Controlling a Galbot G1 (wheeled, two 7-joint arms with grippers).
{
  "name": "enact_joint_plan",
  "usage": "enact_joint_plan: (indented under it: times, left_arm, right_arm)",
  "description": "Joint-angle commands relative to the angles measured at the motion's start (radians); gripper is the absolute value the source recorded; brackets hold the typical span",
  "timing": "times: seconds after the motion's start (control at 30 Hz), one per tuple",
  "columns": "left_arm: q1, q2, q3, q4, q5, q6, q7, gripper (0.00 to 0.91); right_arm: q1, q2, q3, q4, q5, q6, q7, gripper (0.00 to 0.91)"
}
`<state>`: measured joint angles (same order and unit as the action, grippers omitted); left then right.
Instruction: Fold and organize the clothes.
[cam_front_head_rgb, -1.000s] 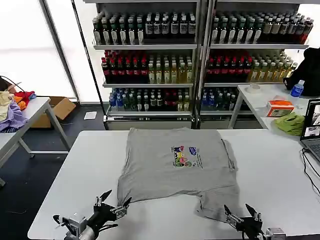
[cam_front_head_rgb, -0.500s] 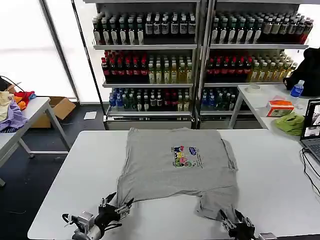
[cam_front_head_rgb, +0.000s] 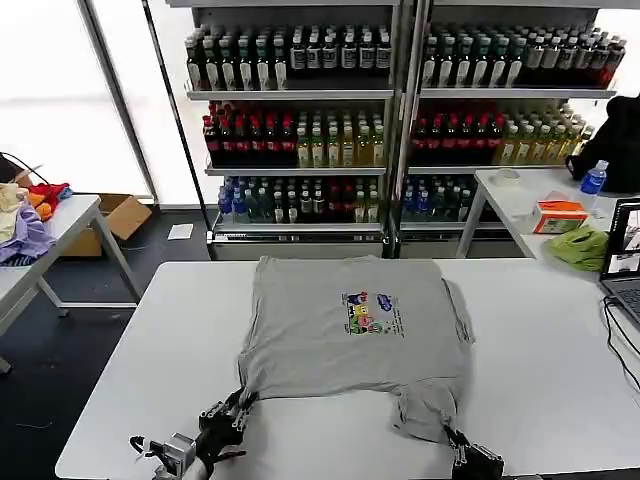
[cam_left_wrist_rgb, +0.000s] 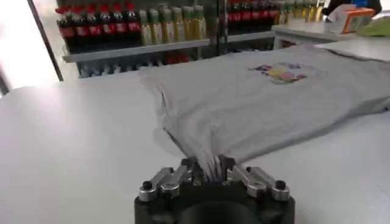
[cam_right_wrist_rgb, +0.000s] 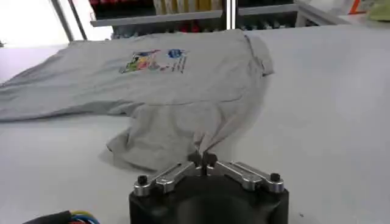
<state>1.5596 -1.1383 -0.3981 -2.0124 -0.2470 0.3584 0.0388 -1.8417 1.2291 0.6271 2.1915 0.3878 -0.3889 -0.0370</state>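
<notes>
Left gripper (cam_left_wrist_rgb: 209, 172): fingers pinch the near left hem corner of the grey shirt (cam_front_head_rgb: 355, 325). Right gripper (cam_right_wrist_rgb: 204, 161): fingers pressed together on the shirt's near sleeve (fabric bunched there). The shirt lies print-up on the white table (cam_front_head_rgb: 150, 340), its far part flat, near edge gathered.

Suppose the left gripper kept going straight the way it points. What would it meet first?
The grey shirt: the left gripper is already shut on its near edge, and pushing forward would probably just bunch more of the fabric lying ahead on the table.
</notes>
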Motion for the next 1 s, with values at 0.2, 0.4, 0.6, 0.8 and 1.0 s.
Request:
enact_joint_plan:
  times: [0.2,0.4,0.6,0.8,1.0]
  left_arm:
    - [0.041,-0.027,-0.024,-0.045,0.03,-0.027,-0.001,0.0]
    - [0.111,-0.031,-0.084,-0.163,0.037,-0.007,-0.005,0.0]
    - [0.2,-0.038,-0.108,-0.276,0.045,0.064,-0.002,0.0]
    - [0.345,-0.04,-0.16,-0.364,0.061,0.103,0.016,0.0]
    - [0.4,-0.027,-0.227,-0.413,0.056,0.124,0.018,0.0]
  right_arm:
    - [-0.02,-0.007,0.011,0.033,0.0,0.058,-0.051,0.0]
    - [-0.137,-0.037,0.036,0.112,0.044,0.059,-0.059,0.0]
    - [-0.247,-0.062,0.04,0.157,0.039,0.055,-0.054,0.0]
    - [-0.338,-0.067,0.065,0.222,0.015,0.06,-0.091,0.0]
    - [-0.312,-0.063,0.063,0.22,0.023,0.123,-0.116,0.0]
